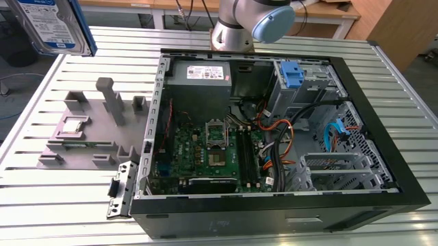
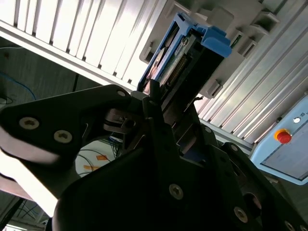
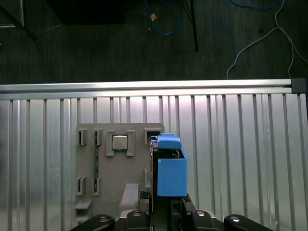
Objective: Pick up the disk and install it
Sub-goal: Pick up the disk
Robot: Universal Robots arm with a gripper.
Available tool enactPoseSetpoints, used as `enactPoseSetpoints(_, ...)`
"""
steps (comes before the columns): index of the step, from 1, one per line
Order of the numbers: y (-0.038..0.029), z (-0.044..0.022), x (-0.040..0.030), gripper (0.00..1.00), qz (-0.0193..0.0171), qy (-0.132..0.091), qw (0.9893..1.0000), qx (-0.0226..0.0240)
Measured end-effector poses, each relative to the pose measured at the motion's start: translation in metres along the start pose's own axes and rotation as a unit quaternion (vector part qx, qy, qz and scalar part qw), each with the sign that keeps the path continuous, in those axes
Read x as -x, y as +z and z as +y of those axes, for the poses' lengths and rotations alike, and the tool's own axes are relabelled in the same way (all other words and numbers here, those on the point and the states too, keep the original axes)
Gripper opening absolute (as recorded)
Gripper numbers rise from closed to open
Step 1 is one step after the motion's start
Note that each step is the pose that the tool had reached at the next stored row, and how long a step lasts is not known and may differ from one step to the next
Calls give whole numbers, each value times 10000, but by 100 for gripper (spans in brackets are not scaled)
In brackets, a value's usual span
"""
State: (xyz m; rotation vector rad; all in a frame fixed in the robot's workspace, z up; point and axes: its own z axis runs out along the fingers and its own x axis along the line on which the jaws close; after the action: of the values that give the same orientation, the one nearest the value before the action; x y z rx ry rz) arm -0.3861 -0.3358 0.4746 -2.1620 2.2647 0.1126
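In the upper left corner of the exterior view hangs the disk (image 1: 48, 23), label facing the camera, a blue rail down its side, partly cut by the frame edge. Below it, at the exterior view's left, a grey fixture (image 1: 89, 138) with posts and slots lies on the slatted table (image 1: 41, 195). At top centre stands the arm (image 1: 250, 23). From the centre to the exterior view's right lies the open case (image 1: 274, 215). Inside it are a grey power supply (image 1: 205, 74) at the upper middle, the motherboard (image 1: 205, 154) below that, a blue latch (image 1: 293, 76) further right, and a metal cage (image 1: 339, 171) at the lower right.

In the second wrist view the gripper (image 2: 166, 108) has its jaws closed on the disk (image 2: 180, 65). The black fingers (image 2: 155, 115) clamp its sides, and the carrier's blue end points away from the camera.

In the first wrist view the disk (image 3: 172, 174) shows end-on ahead of the gripper (image 3: 166, 214), held over the edge of the fixture (image 3: 120, 178). A chip (image 3: 120, 142) sits in one of the fixture's pockets.
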Motion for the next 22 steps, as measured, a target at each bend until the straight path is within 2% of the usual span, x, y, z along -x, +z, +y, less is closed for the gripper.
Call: enactPoseSetpoints(22,-42,2,3,35,-4,0,10000,0)
